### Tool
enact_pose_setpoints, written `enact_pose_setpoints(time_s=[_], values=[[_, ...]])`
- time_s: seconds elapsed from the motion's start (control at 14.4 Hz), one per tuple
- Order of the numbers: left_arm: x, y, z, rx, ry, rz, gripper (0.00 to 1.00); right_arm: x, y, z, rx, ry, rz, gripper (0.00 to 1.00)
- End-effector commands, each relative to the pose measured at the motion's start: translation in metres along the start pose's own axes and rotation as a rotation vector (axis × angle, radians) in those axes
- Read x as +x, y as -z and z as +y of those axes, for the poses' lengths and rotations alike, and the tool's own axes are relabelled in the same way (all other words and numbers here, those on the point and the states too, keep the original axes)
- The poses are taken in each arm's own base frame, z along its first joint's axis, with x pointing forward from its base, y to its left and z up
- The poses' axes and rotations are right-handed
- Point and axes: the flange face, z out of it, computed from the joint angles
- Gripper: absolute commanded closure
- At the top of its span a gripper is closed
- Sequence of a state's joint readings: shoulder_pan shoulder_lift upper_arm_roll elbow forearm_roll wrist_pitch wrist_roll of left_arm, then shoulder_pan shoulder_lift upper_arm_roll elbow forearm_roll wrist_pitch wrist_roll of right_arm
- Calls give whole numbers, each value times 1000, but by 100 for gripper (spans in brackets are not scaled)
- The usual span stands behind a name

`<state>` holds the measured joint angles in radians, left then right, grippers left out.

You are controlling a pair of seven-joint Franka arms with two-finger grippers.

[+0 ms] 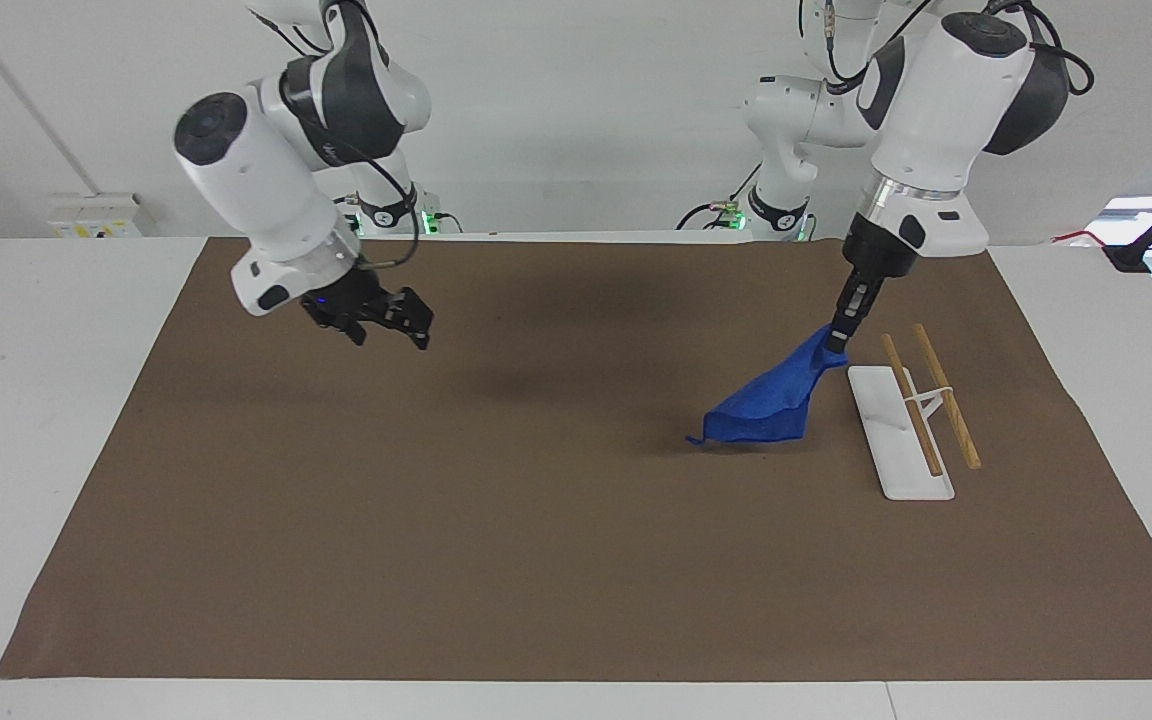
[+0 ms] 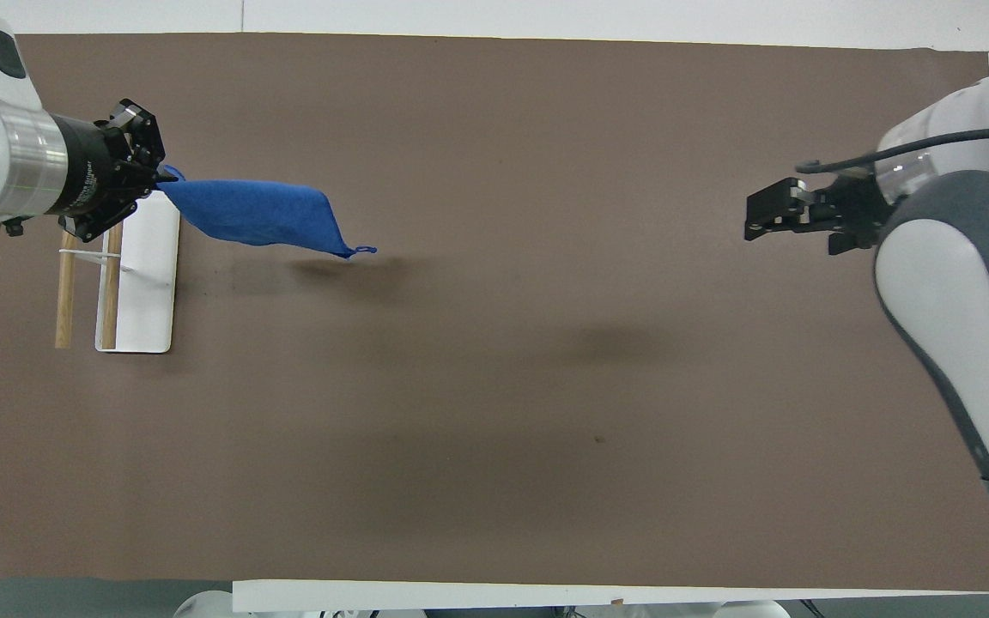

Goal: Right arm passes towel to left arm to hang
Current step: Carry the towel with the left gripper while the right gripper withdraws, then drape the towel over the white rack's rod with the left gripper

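My left gripper (image 1: 839,340) is shut on one corner of the blue towel (image 1: 766,402), which hangs from it in the air and trails toward the table's middle, beside the rack's white base (image 1: 896,432). In the overhead view the left gripper (image 2: 155,176) holds the towel (image 2: 256,212) over the rack's (image 2: 147,283) end. The rack has two wooden bars (image 1: 946,395). My right gripper (image 1: 406,322) is open and empty, raised over the mat at the right arm's end; it also shows in the overhead view (image 2: 759,215).
A brown mat (image 1: 536,520) covers most of the white table. The white bases of my two arms, with green lights (image 1: 781,210), stand at the robots' edge of the table.
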<state>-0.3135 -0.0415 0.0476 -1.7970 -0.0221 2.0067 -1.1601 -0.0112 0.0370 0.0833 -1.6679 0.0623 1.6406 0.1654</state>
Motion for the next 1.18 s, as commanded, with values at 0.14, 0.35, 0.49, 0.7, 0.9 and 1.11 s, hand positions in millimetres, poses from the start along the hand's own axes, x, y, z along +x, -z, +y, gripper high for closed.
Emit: enact_pose_setpoints(time_s=[0.14, 0.35, 0.49, 0.7, 0.9, 1.11], values=[[54, -7, -34, -16, -20, 54, 100, -24, 92, 11, -167, 111, -4, 0], [99, -16, -63, -44, 11, 103, 100, -44, 125, 25, -206, 137, -53, 0], [125, -24, -85, -51, 46, 128, 100, -52, 110, 43, -192, 146, -101, 0], [147, -22, -105, -43, 97, 141, 100, -60, 100, 45, -194, 163, -125, 0], [150, -40, -149, -50, 144, 166, 100, -67, 92, 39, -186, 174, -134, 0], [161, -51, -184, -22, 145, 195, 100, -64, 76, 44, -160, 184, -69, 0]])
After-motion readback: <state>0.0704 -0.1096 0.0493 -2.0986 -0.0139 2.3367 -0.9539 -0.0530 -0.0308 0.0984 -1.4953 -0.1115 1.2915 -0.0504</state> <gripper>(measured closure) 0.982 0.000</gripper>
